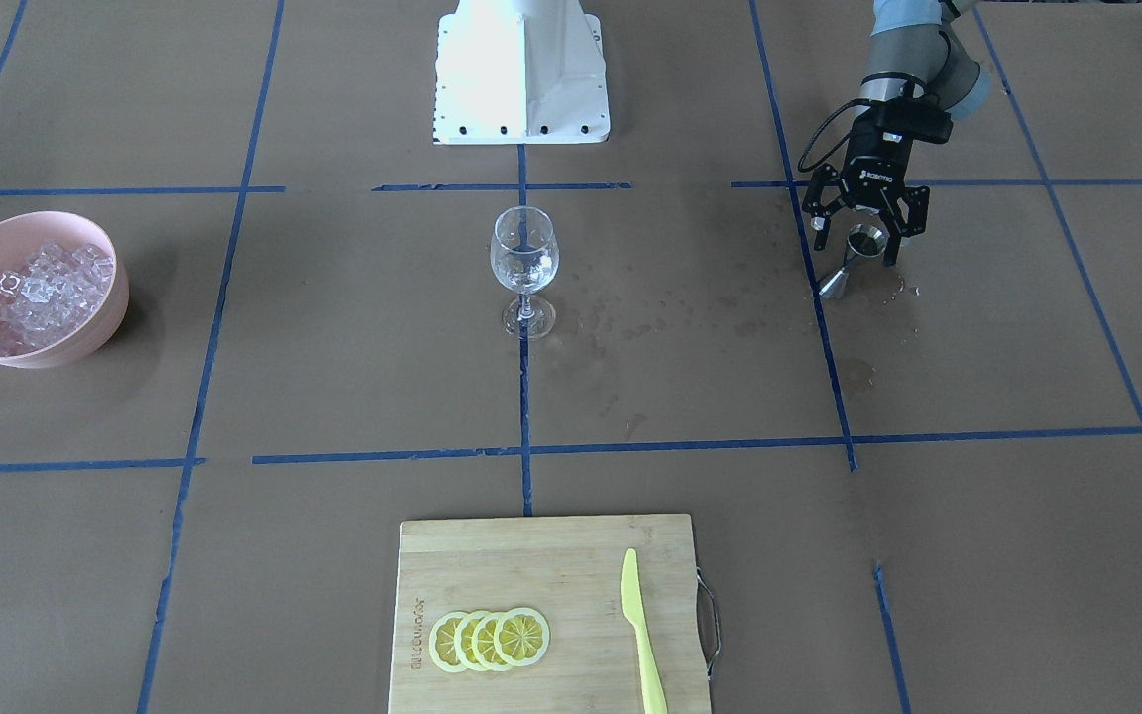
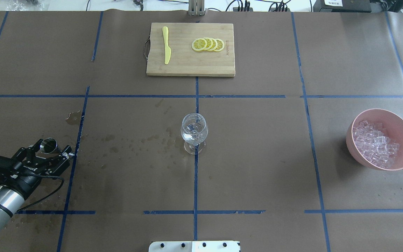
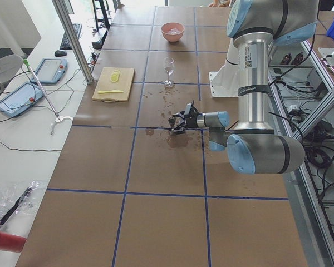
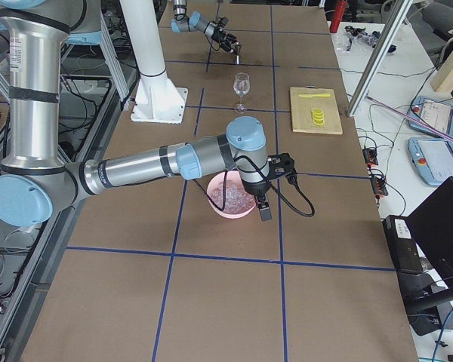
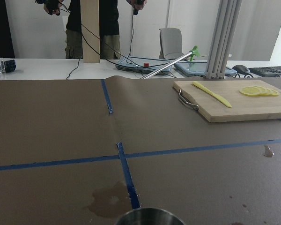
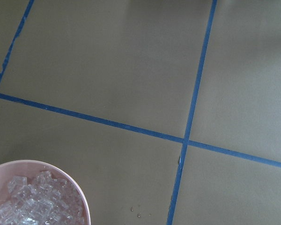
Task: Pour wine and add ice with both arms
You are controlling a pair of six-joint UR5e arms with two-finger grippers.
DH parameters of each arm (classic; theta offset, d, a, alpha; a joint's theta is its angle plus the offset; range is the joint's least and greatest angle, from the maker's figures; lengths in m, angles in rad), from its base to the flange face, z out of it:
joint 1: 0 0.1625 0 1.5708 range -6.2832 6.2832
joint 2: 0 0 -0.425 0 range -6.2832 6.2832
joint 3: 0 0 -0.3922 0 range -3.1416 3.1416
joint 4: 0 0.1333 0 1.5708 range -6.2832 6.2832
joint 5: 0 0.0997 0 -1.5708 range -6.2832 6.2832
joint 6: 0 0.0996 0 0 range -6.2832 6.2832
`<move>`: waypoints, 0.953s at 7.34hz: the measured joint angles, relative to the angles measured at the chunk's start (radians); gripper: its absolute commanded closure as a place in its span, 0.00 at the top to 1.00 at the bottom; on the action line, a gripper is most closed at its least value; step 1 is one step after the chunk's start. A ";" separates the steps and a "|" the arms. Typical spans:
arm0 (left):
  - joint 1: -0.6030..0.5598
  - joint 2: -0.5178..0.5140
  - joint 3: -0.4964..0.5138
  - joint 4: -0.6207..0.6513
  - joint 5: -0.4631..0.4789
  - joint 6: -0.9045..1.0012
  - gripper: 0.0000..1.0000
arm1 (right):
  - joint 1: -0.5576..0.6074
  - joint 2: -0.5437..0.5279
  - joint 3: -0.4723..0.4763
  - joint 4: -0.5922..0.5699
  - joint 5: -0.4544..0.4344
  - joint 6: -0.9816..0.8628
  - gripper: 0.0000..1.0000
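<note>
Nearest: left claw (image 1: pixel 854 253) gaped wide astride a steel jigger (image 1: pixel 839 283), not gripping it. Further along lay a cutting board (image 1: pixel 531 565) with lemon slices (image 1: pixel 492 640) and knife (image 1: pixel 642 635). Apart from it stood a stemmed glass (image 1: pixel 523 263), fragile, contents unclear. Far end: ice (image 1: pixel 46 293) lay heaped in a pink bowl (image 1: pixel 100 327); likely hard, slippery, best pinched across one top cube. Over it hung right claw (image 4: pixel 264 213); it was spread wide.

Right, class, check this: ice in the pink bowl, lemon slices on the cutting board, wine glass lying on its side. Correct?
No: the wine glass stands upright, as the front-facing view shows. The ice, pink bowl, lemon slices and cutting board are right.
</note>
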 measured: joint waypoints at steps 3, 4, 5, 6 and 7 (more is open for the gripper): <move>0.012 -0.004 0.035 -0.001 0.015 -0.005 0.60 | 0.000 -0.002 0.000 0.000 0.000 -0.001 1.00; 0.013 -0.006 0.048 -0.001 0.016 -0.005 0.49 | 0.000 -0.002 0.000 0.000 0.000 -0.001 1.00; 0.014 -0.009 0.058 -0.001 0.016 -0.005 0.47 | 0.000 -0.002 0.000 0.000 0.000 -0.002 1.00; 0.016 -0.012 0.064 -0.001 0.016 -0.005 0.47 | 0.000 -0.002 0.000 0.001 0.000 -0.002 1.00; 0.018 -0.013 0.066 -0.001 0.016 -0.005 0.47 | 0.000 -0.002 0.000 0.001 0.000 -0.002 1.00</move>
